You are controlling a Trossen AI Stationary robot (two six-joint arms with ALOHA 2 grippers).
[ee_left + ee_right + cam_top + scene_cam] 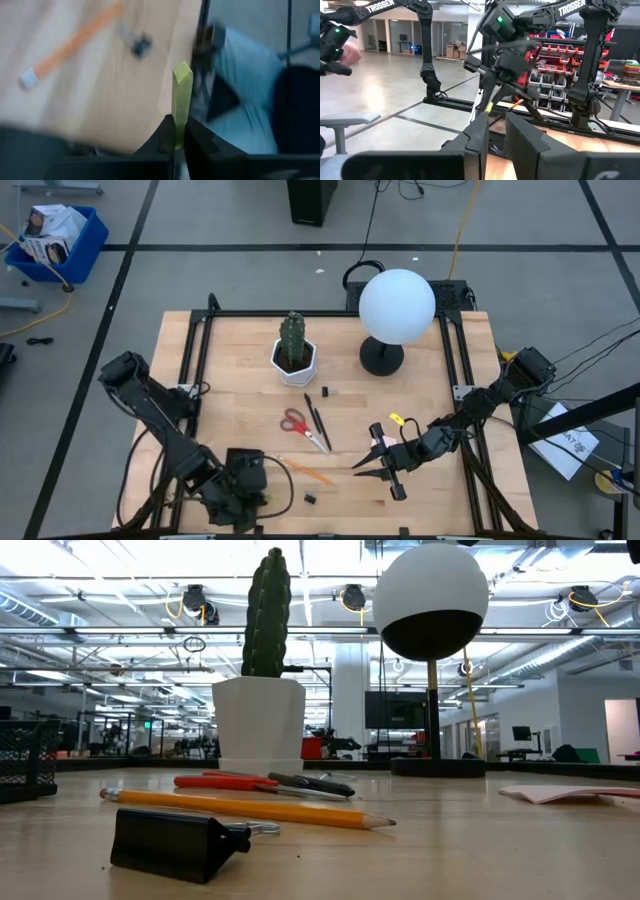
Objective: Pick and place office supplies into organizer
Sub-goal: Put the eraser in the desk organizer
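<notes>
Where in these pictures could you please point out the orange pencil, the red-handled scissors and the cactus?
orange pencil [250, 808], low view, middle of its shaft.
red-handled scissors [293, 421], high view, on the red handle loops.
cactus [266, 615], low view, middle of the green stem.

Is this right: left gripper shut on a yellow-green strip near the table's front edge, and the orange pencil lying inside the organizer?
One part is wrong. The orange pencil lies on the bare table, in front of the scissors, not inside the organizer; the high view shows it. The rest holds: the left gripper is shut on a yellow-green strip near the table's front edge.
</notes>
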